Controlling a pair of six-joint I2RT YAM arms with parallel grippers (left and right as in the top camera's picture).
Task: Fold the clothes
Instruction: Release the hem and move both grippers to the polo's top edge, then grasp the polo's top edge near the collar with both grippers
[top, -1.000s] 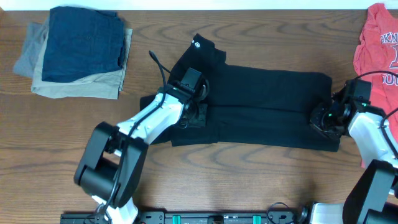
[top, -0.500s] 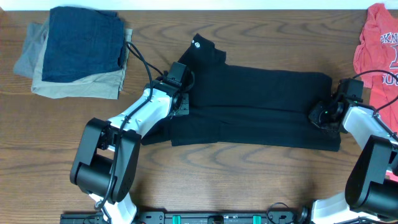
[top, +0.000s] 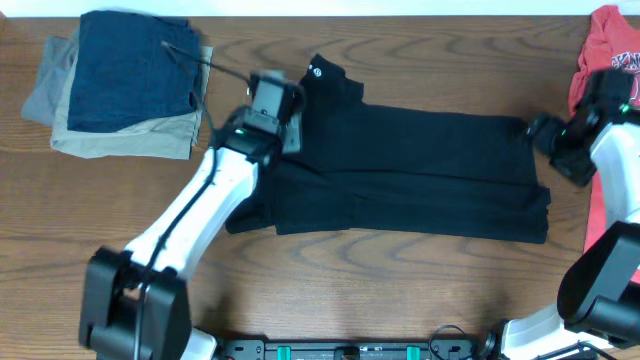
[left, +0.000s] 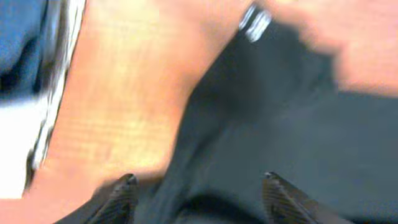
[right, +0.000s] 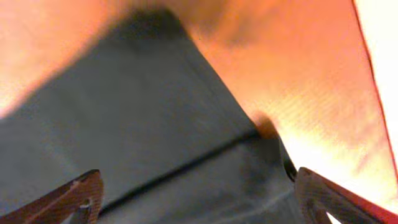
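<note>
The black shirt (top: 420, 170) lies across the middle of the table, folded lengthwise into a long band. Its collar with the white label (top: 316, 70) points to the back left. My left gripper (top: 285, 115) hovers open over the shirt's left end near the collar. In the left wrist view its fingers (left: 124, 190) straddle dark fabric (left: 267, 124) below without holding it, and the label (left: 255, 22) shows ahead. My right gripper (top: 548, 138) stands wide open at the shirt's right end. The right wrist view shows the gripper (right: 199, 175) above a fold line in the cloth (right: 143, 106).
A stack of folded navy, tan and grey garments (top: 120, 80) sits at the back left. A red t-shirt with lettering (top: 605, 70) lies at the back right, close behind my right arm. Bare wood table (top: 400, 290) runs along the front.
Both grippers have opened and let go of the black fabric. The left one rose and moved back toward the collar; the right one lifted and drew back to the right.
</note>
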